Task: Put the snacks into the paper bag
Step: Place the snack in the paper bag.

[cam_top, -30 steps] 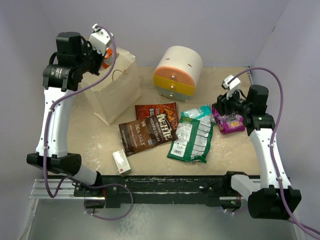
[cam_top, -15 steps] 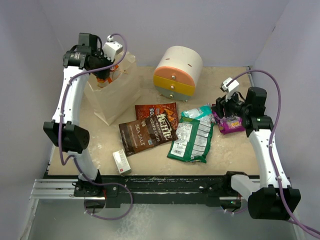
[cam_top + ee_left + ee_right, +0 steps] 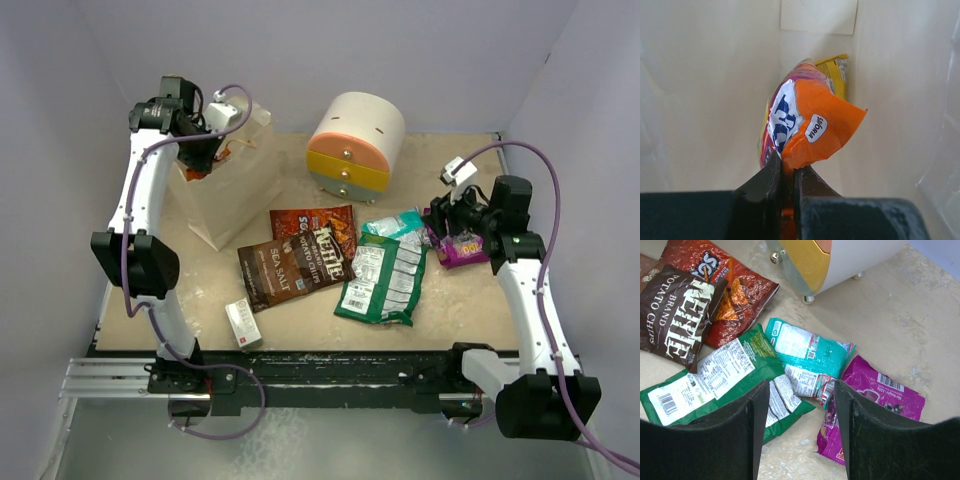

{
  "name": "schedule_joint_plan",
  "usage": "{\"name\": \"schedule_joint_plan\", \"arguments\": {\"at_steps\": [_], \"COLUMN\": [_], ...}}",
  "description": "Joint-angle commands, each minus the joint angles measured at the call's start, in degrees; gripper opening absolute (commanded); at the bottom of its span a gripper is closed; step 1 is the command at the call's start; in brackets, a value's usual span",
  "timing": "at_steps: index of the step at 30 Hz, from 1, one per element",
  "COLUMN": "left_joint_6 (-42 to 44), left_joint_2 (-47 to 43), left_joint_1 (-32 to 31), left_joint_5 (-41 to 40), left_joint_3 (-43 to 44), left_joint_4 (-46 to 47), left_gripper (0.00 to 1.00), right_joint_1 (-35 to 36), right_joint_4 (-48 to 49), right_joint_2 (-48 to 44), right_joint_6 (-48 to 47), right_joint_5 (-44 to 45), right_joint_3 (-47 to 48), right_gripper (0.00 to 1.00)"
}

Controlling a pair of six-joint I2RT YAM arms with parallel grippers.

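The paper bag [image 3: 228, 195] stands at the back left. My left gripper [image 3: 203, 160] reaches down into its mouth and is shut [image 3: 786, 167] on an orange candy pack [image 3: 825, 127], held between the bag's cream walls [image 3: 700, 100]. A yellow pack [image 3: 836, 75] lies deeper inside. My right gripper [image 3: 441, 224] is open [image 3: 801, 390] high above a teal pack [image 3: 810, 347] and a purple pack [image 3: 880, 397]. A green bag [image 3: 385, 280], a dark brown Kettle sea-salt bag [image 3: 272, 272] and a red-brown bag [image 3: 308, 221] lie mid-table.
A round white-orange-yellow drawer unit [image 3: 355, 145] stands at the back centre, close behind the snacks. A small white box with red marks [image 3: 242, 323] lies near the front edge. Purple walls close in the table at the back and both sides.
My left arm has swung right and brought its gripper with the orange pack down into the bag's mouth. The right arm has barely moved.
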Motion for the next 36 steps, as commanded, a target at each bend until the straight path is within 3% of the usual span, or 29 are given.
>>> {"name": "schedule_joint_plan", "arguments": {"at_steps": [1, 17, 29, 36], "left_joint_6": [2.31, 3.3, 3.32, 2.64], "left_joint_2": [-2.79, -3.51, -5.04, -8.09], "left_joint_1": [0.19, 0.15, 0.1, 0.1], "left_joint_5": [-2.11, -5.06, -4.11, -3.22], "left_joint_3": [-0.55, -1.81, 1.81, 2.37], "left_joint_4": [-0.1, -1.11, 1.39, 6.58], "left_gripper": [0.05, 0.24, 0.48, 0.6], "right_joint_1": [-0.22, -0.32, -0.36, -0.46], "right_joint_4": [2.01, 2.74, 2.78, 1.23], "right_joint_2": [-0.11, 1.95, 2.43, 5.51], "right_joint_6": [-0.43, 0.24, 0.27, 4.66], "right_joint_5": [-0.52, 4.03, 5.23, 16.68], "right_joint_3": [-0.2, -0.16, -0.13, 1.66], "right_gripper": [0.58, 0.59, 0.61, 0.61]}}
